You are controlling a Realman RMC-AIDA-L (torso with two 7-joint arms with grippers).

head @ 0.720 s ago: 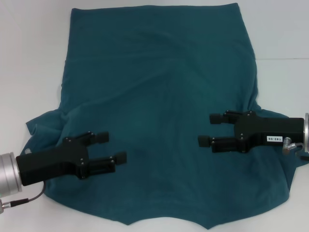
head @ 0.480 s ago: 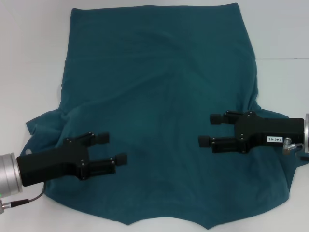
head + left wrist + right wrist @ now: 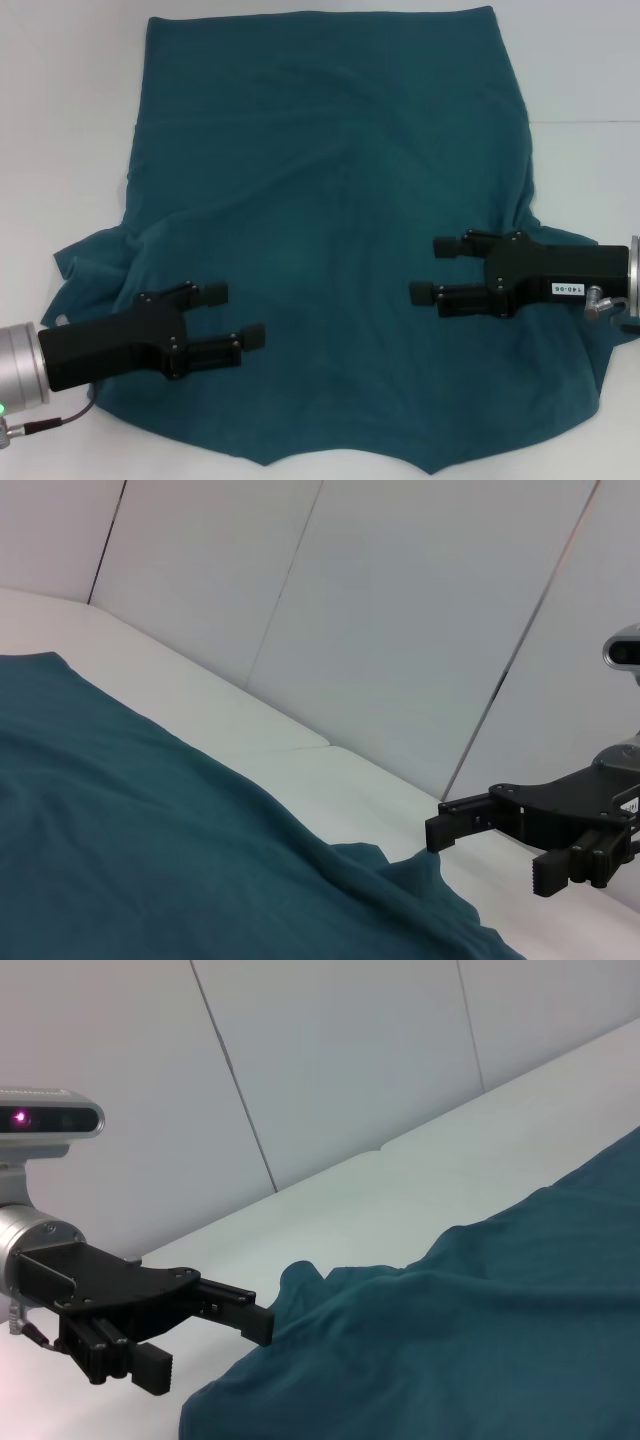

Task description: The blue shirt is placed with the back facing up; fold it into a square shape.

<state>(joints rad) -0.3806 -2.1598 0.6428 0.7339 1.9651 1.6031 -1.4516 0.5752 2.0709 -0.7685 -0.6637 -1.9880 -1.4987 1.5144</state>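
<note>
- The left gripper (image 3: 232,315) hangs at about 8 o'clock in the head view, fingers spread wide and empty, tips pointing toward 3 o'clock over the cloth. From the right wrist view it shows above the fabric with a gap between its fingers and nothing in them.
- The right gripper (image 3: 430,269) sits at about 3 o'clock, likewise wide and empty, tips pointing toward 9 o'clock. The two face each other across the shirt's middle, well apart.
- Both look raised clear of the cloth, not pressed into it; I judge this a ready pose ahead of a grasp, each arm on its own side so a fold can be drawn evenly.
- The blue shirt (image 3: 330,180) lies spread over the white table (image 3: 60,120), plain side up, its straight edge at 12 o'clock and the near edge at 6 o'clock.
- A sleeve bunches at 9 o'clock beside the left arm; the 3 o'clock side wrinkles under the right arm. No fold toward a square is made yet, by the look of it.
</note>
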